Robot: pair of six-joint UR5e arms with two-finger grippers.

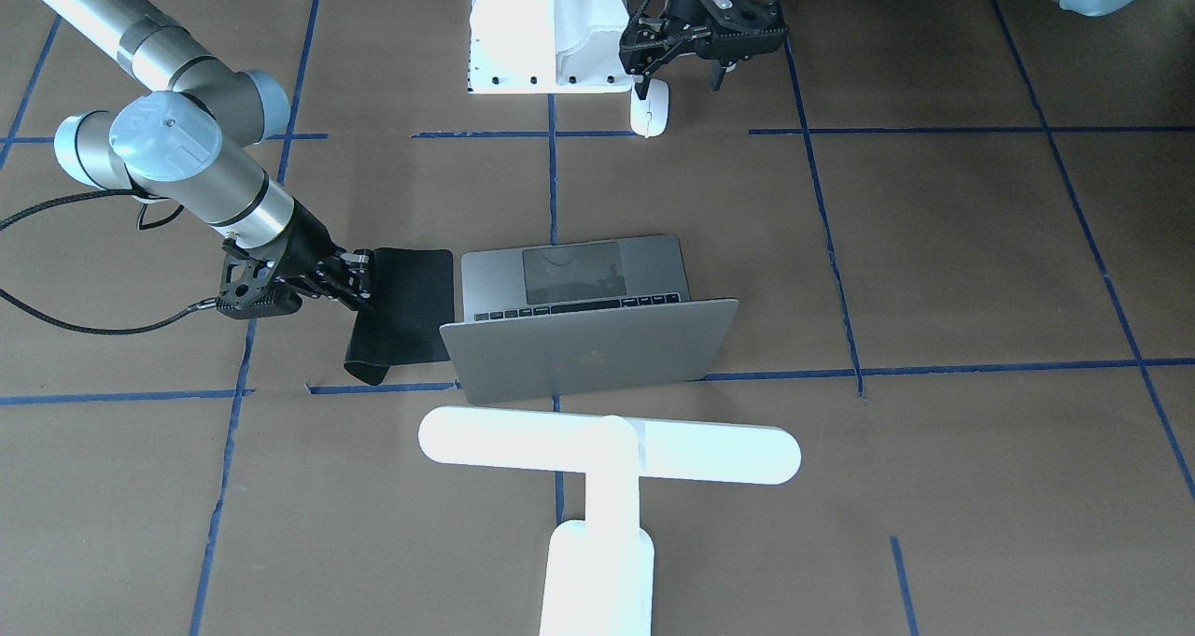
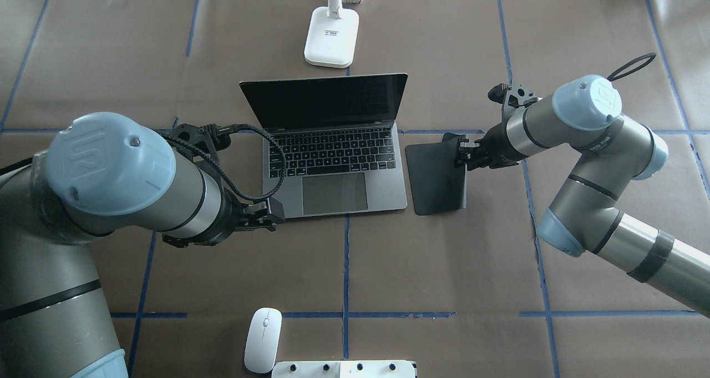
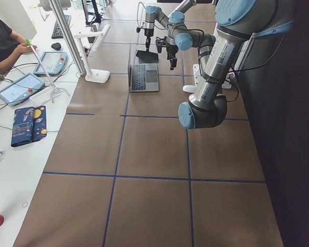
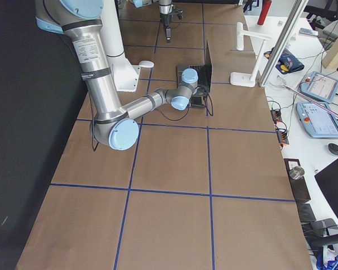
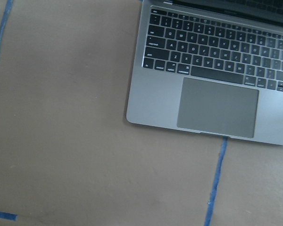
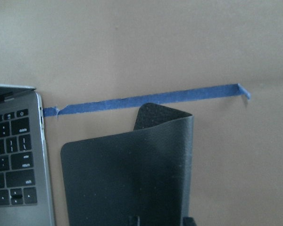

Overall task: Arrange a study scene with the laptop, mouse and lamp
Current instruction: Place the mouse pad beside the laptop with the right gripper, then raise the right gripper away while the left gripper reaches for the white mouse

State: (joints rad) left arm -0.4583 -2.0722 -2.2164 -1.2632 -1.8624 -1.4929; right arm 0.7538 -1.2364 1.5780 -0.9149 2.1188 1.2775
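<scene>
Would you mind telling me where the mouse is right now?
In the overhead view the mouse lies at the table's near edge, left of centre, beside the white pedestal, well short of the laptop.

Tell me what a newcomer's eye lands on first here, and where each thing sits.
The open laptop sits mid-table with the white lamp just beyond its raised lid. To its right, the right end effector is letting go of the black mat, whose far edge is curled up off the table. The white mouse lies alone at the near edge, by the white pedestal, while the left end effector hovers at the laptop's front-left corner.
</scene>
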